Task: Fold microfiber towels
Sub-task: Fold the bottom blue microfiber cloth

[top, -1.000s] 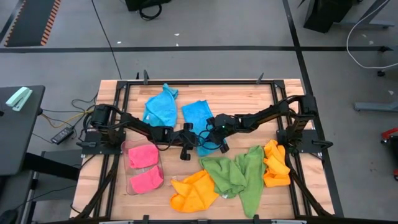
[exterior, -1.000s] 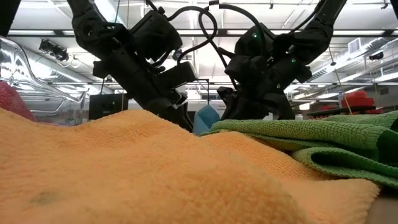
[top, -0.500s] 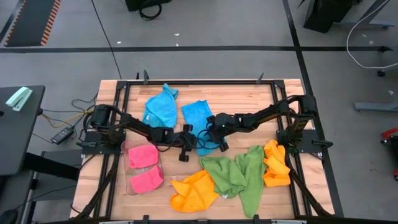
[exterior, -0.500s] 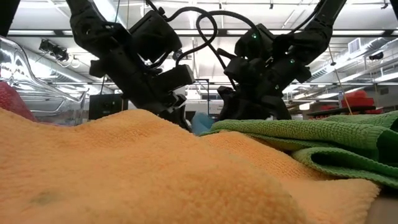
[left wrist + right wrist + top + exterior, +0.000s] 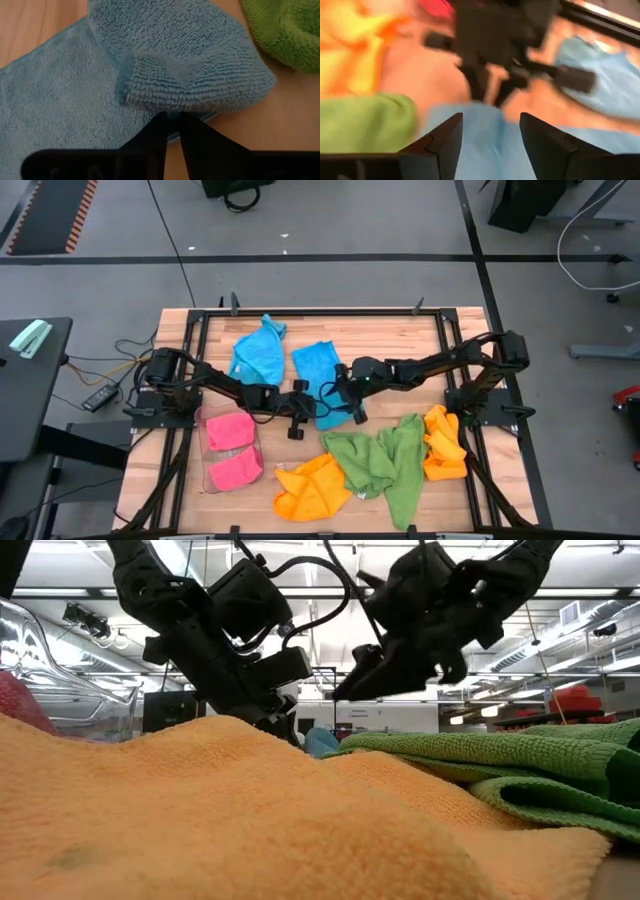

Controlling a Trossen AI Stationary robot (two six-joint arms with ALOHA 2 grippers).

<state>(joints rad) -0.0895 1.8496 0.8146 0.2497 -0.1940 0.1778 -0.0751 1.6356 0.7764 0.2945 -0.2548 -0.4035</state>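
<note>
Your left gripper [image 5: 172,125] pinches the folded edge of the sky-blue microfiber towel [image 5: 318,370] at table centre; your right gripper [image 5: 487,137] hangs spread above it. Mid-fold: next, let go and flatten the crease.

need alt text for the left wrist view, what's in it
A sky blue microfiber towel fills most of the view, one corner folded over onto itself, lying on the wooden table. The left tool, nearly shut, pinches the towel's near edge, and a green towel shows in one corner.
</note>
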